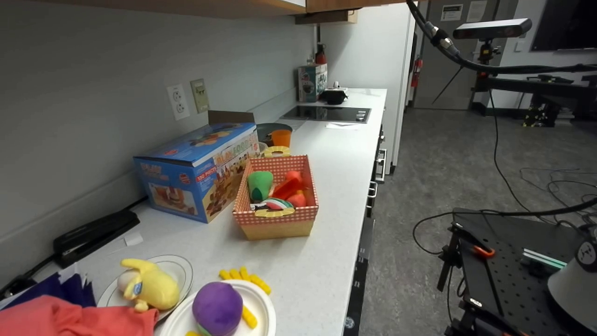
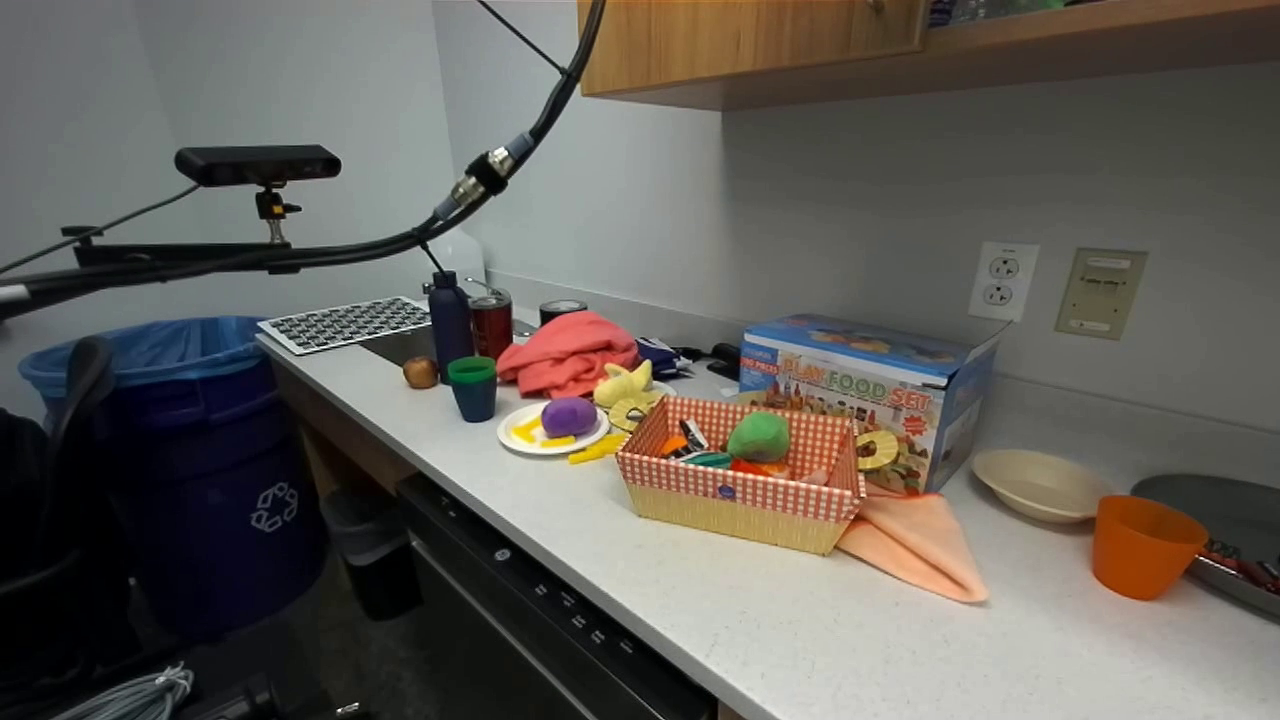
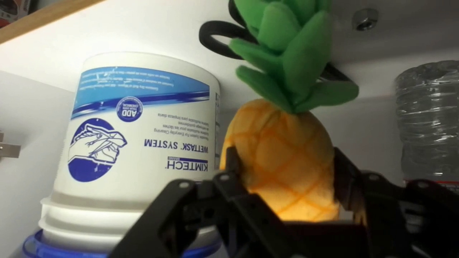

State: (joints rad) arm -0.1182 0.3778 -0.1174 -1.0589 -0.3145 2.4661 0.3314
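Note:
In the wrist view, my gripper (image 3: pixel 285 163) is opening around a plush pineapple (image 3: pixel 278 130). One finger is on each side of its yellow-orange body, and its green leaves point away from the palm. The wrist picture looks upside down, as the lettering on a white Kimtech tub (image 3: pixel 143 143) is inverted. The tub stands close beside the pineapple, inside a white-walled cabinet. A clear plastic bottle (image 3: pixel 428 122) is on the pineapple's other side. A black looped object (image 3: pixel 211 36) is partly hidden behind the leaves. The gripper and pineapple are out of view in both exterior views.
Wooden cabinets (image 2: pixel 760 50) hang above the counter (image 2: pixel 700 600). On it stand a checkered basket (image 2: pixel 740 515) with plush food, a play food box (image 2: pixel 850 370), a white plate (image 2: pixel 575 445) with a purple plush, and an orange cup (image 2: pixel 1145 550). A cable (image 2: pixel 560 100) hangs in front.

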